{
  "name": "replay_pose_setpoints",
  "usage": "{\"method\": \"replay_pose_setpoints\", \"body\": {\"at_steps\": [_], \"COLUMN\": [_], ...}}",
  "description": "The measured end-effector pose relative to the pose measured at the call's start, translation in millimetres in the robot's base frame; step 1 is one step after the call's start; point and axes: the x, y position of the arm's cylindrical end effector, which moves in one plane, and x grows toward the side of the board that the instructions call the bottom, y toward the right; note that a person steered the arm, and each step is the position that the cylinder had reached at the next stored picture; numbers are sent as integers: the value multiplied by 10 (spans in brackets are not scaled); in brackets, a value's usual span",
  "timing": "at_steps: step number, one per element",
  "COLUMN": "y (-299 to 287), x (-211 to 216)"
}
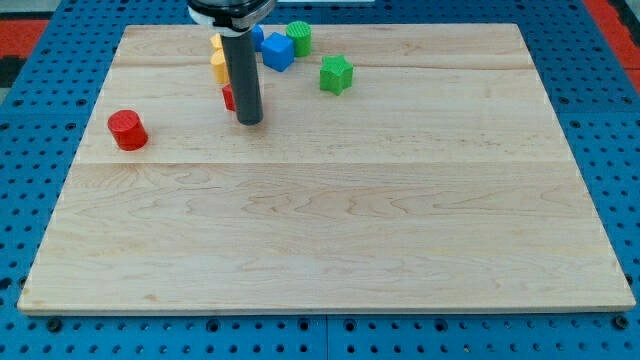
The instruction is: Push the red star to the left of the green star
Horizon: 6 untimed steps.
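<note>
The green star (pixel 337 74) lies near the view's top, right of centre. The red star (pixel 229 97) is mostly hidden behind my rod; only a small red sliver shows at the rod's left edge. My tip (pixel 249 121) rests on the board right beside that red piece, just below and to its right, well to the left of the green star.
A red cylinder (pixel 127 130) sits at the view's left. Yellow blocks (pixel 218 64) stand behind the rod at the top. A blue cube (pixel 277 51) and a green cylinder (pixel 299 37) lie near the top edge. The wooden board (pixel 330 230) rests on a blue pegboard.
</note>
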Motion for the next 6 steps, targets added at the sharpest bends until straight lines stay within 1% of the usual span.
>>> {"method": "replay_pose_setpoints", "body": {"at_steps": [1,2,3,4,5,6], "y": [-278,-469,-258,157,371,373], "x": [0,-86,-273,-480,-415,73]}}
